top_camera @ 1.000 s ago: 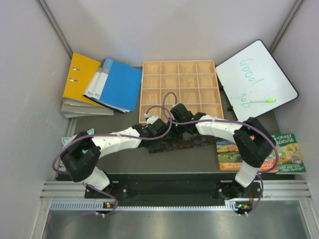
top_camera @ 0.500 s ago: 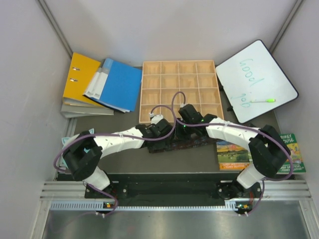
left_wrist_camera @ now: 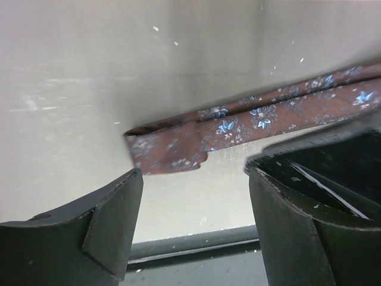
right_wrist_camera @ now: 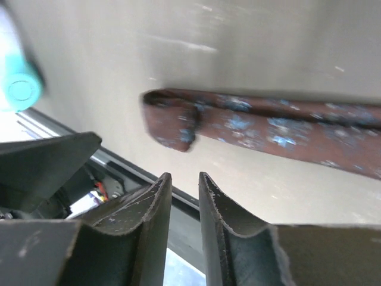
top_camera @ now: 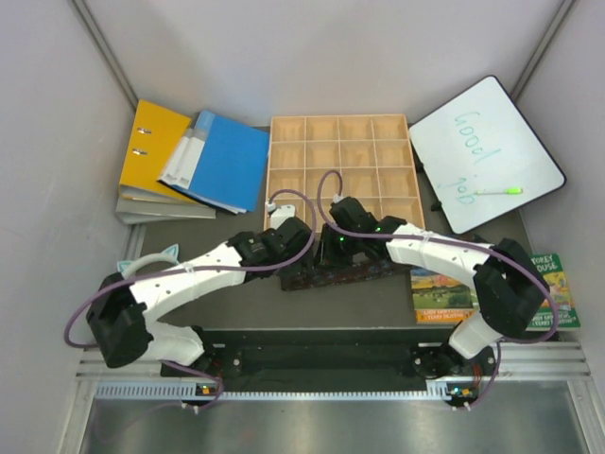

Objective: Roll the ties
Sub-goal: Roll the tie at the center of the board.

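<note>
Just in front of the pale wooden grid tray point(top_camera: 338, 118), the left gripper point(left_wrist_camera: 191, 179) hangs with its jaws spread wide and empty. The long dark brown speckled fabric tie point(left_wrist_camera: 238, 122) lies flat along the tray's near edge, one end folded over. Over it the right gripper point(right_wrist_camera: 184, 179) hovers, jaws only narrowly apart, gripping nothing.

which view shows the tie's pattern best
The left wrist view: the tie lies close and sharp there, with its blue flowers on brown and its folded end plain. The right wrist view shows the same folded end, but blurred. The top external view gives only a dark strip, largely hidden.
</note>
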Controlling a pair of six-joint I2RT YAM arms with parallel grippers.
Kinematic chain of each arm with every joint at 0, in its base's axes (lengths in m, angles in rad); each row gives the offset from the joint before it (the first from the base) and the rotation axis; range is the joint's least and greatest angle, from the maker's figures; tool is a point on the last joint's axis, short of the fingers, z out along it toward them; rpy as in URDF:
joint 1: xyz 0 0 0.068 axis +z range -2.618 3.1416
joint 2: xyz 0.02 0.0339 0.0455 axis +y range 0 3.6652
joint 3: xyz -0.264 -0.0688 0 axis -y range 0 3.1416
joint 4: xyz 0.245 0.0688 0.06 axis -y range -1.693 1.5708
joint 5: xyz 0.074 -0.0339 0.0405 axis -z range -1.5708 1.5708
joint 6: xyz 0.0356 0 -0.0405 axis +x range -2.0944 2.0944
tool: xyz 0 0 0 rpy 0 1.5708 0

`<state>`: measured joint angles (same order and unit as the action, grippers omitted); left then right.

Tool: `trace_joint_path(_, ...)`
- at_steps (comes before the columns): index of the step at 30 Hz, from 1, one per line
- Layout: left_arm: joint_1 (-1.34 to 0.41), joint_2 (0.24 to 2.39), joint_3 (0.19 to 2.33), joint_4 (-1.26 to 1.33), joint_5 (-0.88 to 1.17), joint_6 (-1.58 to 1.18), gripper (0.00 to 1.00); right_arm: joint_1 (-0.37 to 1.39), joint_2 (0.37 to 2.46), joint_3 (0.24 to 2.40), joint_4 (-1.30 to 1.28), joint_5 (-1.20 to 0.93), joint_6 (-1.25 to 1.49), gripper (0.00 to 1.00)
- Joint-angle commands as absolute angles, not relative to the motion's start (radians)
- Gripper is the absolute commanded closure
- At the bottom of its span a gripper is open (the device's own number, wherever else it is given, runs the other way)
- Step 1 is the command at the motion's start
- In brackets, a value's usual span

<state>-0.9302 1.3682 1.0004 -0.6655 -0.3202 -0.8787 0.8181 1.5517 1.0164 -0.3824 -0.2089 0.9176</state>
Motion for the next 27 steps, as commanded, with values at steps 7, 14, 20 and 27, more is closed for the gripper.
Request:
trace_joint_path(7,-0.885,1.080,0.812,-0.692,-0.405,-0.897,0.24,0.885,1.680,1.167,-0.333,-0.206,0.920,0.66)
trace_joint_path(14,-0.844,0.989,0.735,-0.689,-0.391,-0.900,0.25,0.894,1.738,1.193,-0.364,-0.160,0.904,0.65)
trace_joint_path(20,-0.825,0.951,0.690,-0.660,-0.377,-0.907,0.26,0.894,1.769,1.193,-0.364,-0.164,0.896,0.65)
trace_joint_path(27,-0.819,0.936,0.623,-0.572,-0.342,-0.907,0.27,0.905,1.784,1.177,-0.353,-0.164,0.900,0.69)
